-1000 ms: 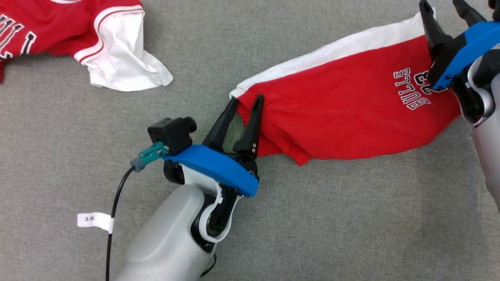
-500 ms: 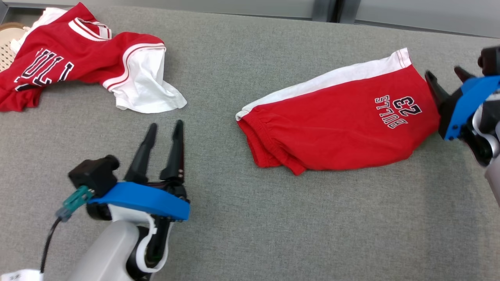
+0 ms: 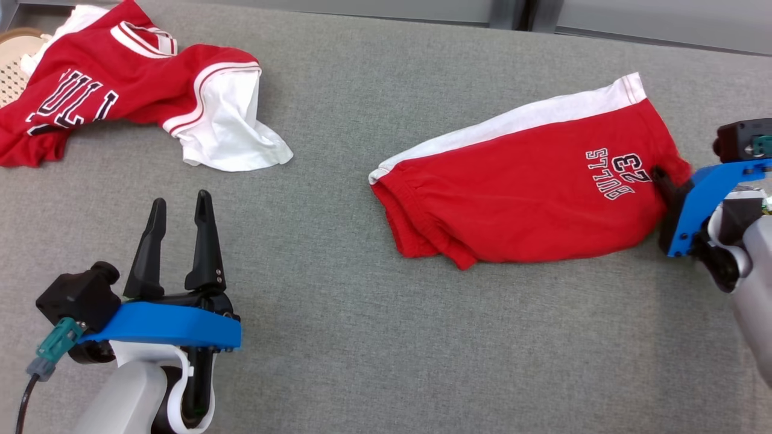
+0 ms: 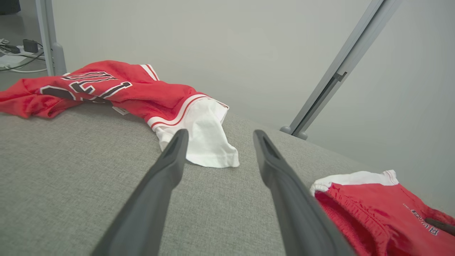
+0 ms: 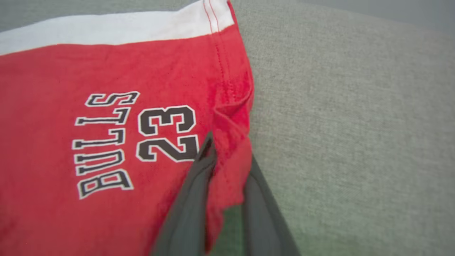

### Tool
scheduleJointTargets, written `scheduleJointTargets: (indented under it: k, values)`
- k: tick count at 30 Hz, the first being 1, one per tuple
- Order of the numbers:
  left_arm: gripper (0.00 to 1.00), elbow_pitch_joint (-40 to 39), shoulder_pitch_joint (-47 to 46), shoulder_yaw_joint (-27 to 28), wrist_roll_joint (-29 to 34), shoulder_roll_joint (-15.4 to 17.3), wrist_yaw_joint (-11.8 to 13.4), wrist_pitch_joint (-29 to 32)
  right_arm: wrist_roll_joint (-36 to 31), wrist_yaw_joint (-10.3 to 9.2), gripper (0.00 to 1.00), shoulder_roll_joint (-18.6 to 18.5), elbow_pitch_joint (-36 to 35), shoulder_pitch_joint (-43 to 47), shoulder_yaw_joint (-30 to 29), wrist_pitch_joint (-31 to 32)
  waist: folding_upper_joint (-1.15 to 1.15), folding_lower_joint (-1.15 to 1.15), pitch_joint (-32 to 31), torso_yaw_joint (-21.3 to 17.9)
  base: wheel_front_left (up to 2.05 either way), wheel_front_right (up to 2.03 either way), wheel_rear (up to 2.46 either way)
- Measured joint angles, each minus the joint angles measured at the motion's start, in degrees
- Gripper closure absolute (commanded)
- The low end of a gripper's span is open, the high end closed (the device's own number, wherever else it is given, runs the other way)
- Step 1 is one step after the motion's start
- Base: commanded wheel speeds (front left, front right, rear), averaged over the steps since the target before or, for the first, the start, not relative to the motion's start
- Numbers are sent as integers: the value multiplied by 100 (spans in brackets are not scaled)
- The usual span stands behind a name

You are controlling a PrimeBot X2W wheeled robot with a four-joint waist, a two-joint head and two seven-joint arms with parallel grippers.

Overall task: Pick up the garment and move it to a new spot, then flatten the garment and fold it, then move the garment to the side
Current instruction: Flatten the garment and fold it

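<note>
A grey, cloth-covered desk [image 3: 338, 337], looked down on from above the robot's arms.

At the desk's far left corner lies a crumpled red and white jersey top [image 3: 120, 102]. The rim of a woven basket [image 3: 11, 66] sits just beyond it at the left edge. Toward the near left corner the left end effector [image 3: 181, 199] hovers over bare desk. Its two dark fingers are spread wide and hold nothing, well apart from both garments.

In the right half of the desk, nearer the far edge than the near one, lie the red shorts [image 3: 518, 199] — the garment being worked on. They rest flat and look doubled over, one leg on the other. A white stripe runs along their far side, the elastic waistband points toward the middle of the desk, and the print "BULLS 23" sits near the leg hem at the right.

At that hem the right end effector [image 5: 231, 151] pinches a small raised ridge of red cloth. One finger lies on top of the fabric beside the print, and the other is on the desk side of the hem.

By the look of it, the flattening and folding are done, or nearly so. The pinch at the hem suggests the next step is only starting, since all of the garment but that pinched ridge rests on the desk. Whether another fold is meant before the shorts are moved to the side cannot be told.
</note>
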Motion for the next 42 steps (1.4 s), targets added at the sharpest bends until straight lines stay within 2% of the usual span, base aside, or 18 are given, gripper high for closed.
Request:
scheduleJointTargets:
  k: [6,11,20,24,28,31,36,42]
  values:
    - [0,86,60,14,200,-51,-9,-8,134,0,100,224,-24,15,-13,-471,0,0,-183,-185,0,0,0]
    - [0,204,153,-31,578,-42,-43,-9,219,0,100,289,-165,152,-34,-935,0,1,-402,-515,0,0,0]
    - [0,376,363,-73,771,-336,-110,-9,263,0,100,241,-343,945,-370,-1678,0,1,-793,-1188,0,0,0]
    - [0,449,392,-157,849,-403,-130,-9,370,0,100,381,-311,1354,-620,-1764,0,1,-908,-1322,0,0,0]
    - [0,521,392,-211,895,-452,-188,-9,223,0,100,400,-200,1433,-783,-1828,0,1,-920,-1270,0,0,0]
    - [0,567,392,-224,899,-488,-201,-9,78,0,100,572,-259,1273,-818,-1847,0,1,-933,-1179,0,0,0]
    - [0,622,391,-214,911,-548,-202,-9,-226,0,100,1038,-500,736,-628,-1719,0,1,-998,-1000,0,0,0]
    - [0,632,392,-172,945,-648,-238,-9,-512,0,100,1711,-711,425,29,-1279,0,1,-1053,-781,0,0,0]
